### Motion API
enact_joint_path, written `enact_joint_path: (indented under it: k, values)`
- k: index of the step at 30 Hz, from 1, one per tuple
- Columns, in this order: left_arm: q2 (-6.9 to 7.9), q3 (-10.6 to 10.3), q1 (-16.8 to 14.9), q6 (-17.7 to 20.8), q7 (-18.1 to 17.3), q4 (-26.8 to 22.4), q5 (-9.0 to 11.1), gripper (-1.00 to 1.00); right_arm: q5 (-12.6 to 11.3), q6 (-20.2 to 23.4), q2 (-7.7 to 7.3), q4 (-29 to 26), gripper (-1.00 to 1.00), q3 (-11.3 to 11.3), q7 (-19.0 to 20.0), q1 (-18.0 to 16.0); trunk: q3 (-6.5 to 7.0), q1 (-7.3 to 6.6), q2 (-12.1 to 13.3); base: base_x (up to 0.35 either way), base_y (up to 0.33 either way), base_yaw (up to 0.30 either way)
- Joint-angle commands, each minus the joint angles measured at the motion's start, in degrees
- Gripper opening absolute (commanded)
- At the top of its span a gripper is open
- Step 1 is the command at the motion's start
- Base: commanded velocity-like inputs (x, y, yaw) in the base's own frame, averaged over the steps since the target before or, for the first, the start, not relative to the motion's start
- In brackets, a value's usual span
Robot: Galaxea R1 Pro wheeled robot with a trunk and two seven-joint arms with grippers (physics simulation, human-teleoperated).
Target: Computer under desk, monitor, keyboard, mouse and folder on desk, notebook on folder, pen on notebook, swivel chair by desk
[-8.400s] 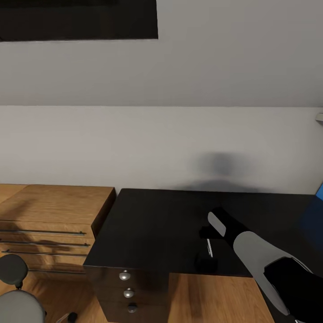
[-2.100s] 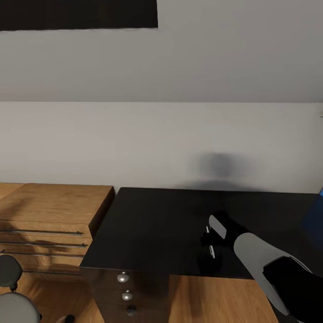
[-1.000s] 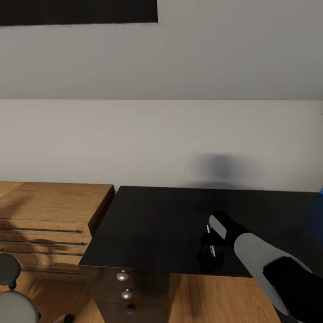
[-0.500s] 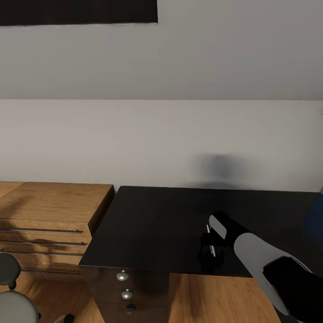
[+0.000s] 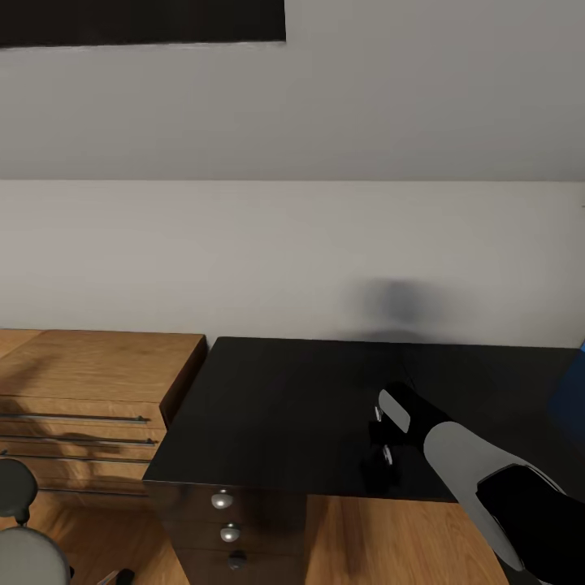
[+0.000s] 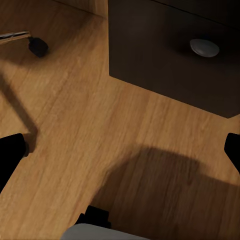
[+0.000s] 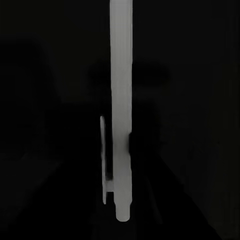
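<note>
1. The right gripper (image 5: 382,435) hangs low over the black top of the desk (image 5: 284,406), near its front edge; whether its jaws pinch or stand apart I cannot tell.
2. The pen (image 7: 121,110), a thin white stick, runs lengthwise between the fingers against the dark top; its ends peek out at the gripper (image 5: 379,413).
3. The left gripper (image 6: 120,150) is spread wide above the wood floor (image 6: 75,125), by a dark drawer with a silver knob (image 6: 204,47).
4. A light wood cabinet (image 5: 89,382) stands beside the desk, and the swivel chair (image 5: 20,520) sits before the cabinet.
</note>
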Motion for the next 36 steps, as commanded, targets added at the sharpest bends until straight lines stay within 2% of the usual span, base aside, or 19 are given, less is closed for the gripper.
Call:
enact_joint_path:
  k: [1,36]
  values:
    - [0.03,-0.3,0.0,-0.1,0.5,-0.1,0.1,1.0,-1.5,0.0,-0.05,-0.1,-1.0,0.2,-0.5,0.0,-0.05,0.0,0.0,0.0,0.0,0.0]
    - [0.04,-0.3,0.0,-0.1,0.5,-0.1,0.1,1.0,-1.5,-0.1,-0.2,-0.1,-1.0,0.2,-0.5,0.0,-0.05,0.0,0.0,0.0,0.0,0.0]
